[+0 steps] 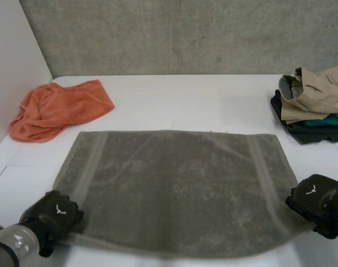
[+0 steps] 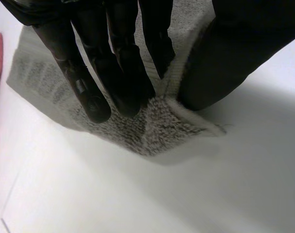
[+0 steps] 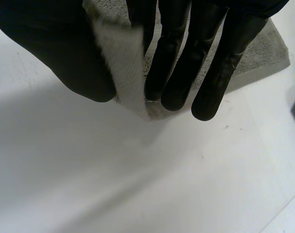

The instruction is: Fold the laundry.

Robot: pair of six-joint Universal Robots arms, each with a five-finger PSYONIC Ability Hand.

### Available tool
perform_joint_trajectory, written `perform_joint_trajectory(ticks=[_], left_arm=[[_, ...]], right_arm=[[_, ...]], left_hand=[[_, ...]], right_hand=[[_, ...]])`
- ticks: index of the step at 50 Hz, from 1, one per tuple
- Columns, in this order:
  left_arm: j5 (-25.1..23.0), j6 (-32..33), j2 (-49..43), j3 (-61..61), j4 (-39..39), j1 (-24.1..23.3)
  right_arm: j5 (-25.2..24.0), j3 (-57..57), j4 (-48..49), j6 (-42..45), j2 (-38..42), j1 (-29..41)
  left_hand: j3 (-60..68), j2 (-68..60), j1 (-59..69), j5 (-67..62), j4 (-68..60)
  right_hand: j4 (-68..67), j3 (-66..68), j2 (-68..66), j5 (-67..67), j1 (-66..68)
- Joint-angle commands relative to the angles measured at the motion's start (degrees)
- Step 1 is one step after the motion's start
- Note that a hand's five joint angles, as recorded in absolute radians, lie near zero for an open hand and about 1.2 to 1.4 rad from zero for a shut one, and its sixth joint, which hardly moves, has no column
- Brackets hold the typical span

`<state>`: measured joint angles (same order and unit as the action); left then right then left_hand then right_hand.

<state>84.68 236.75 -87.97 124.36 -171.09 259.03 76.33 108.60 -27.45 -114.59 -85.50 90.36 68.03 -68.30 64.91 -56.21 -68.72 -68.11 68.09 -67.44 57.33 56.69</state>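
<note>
Grey towel [image 1: 177, 189] flat on surface [image 1: 174, 103]. Left hand [image 1: 54, 214], right hand [image 1: 316, 203] at its near corners, fingers [image 3: 176, 73] pinching cloth against thumbs. We judge: to lift edge evenly for fold.

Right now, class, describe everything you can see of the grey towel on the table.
The grey towel is a terry-looking rectangle with a paler woven band near each short end. It lies spread flat on the white table, one long side facing the robot. The left hand pinches its near left corner between fingers and thumb. The right hand pinches the near right corner, where the edge stands up between thumb and fingers. Nothing else touches it.
</note>
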Motion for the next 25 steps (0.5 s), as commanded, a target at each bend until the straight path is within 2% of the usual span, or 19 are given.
perform_joint_trajectory(ticks=[1,7,11,18,23,24,25], left_arm=[[0.40,-0.94,-9.05,-8.60,-14.07,-1.33],[1.09,-0.68,-23.53,-21.06,-30.32,-5.98],[3.72,-0.42,-32.06,-29.58,-37.62,-7.04],[7.69,-0.06,-46.13,-47.33,-40.37,-9.50],[7.43,-0.24,-51.34,-53.69,-41.08,-10.03],[7.25,-0.24,-51.78,-54.05,-41.08,-10.12],[7.16,-0.24,-52.04,-54.22,-41.16,-10.29]], right_arm=[[0.92,-5.40,10.48,-5.80,7.00,0.95],[7.42,-15.15,19.70,-15.03,17.89,5.68],[11.03,-21.13,26.47,-15.58,23.18,9.21],[15.34,-32.72,33.16,-15.49,33.97,11.06],[15.78,-40.56,34.31,-15.66,40.05,12.38],[16.13,-41.61,34.40,-15.66,40.85,12.55],[16.66,-42.50,34.40,-15.58,41.64,12.73]], left_hand=[[11.97,-11.70,15.09,-13.79,-11.28],[11.97,-11.70,15.09,-13.79,-11.28],[11.97,-11.70,15.09,-13.79,-11.28],[11.97,-11.70,15.09,-13.79,-11.28],[11.97,-11.70,15.09,-13.79,-11.28],[-7.83,8.10,-4.70,6.00,8.51],[-34.84,35.10,-31.71,33.01,35.52]], right_hand=[[-11.89,11.91,-12.56,12.67,23.31],[-11.89,11.91,-12.56,12.67,23.31],[-11.89,11.91,-12.56,12.67,23.31],[-11.89,11.91,-12.56,12.67,23.31],[-11.61,11.64,-12.29,12.40,23.04],[14.37,-14.34,13.69,-13.58,-2.94],[39.77,-39.75,39.10,-38.99,-28.35]])
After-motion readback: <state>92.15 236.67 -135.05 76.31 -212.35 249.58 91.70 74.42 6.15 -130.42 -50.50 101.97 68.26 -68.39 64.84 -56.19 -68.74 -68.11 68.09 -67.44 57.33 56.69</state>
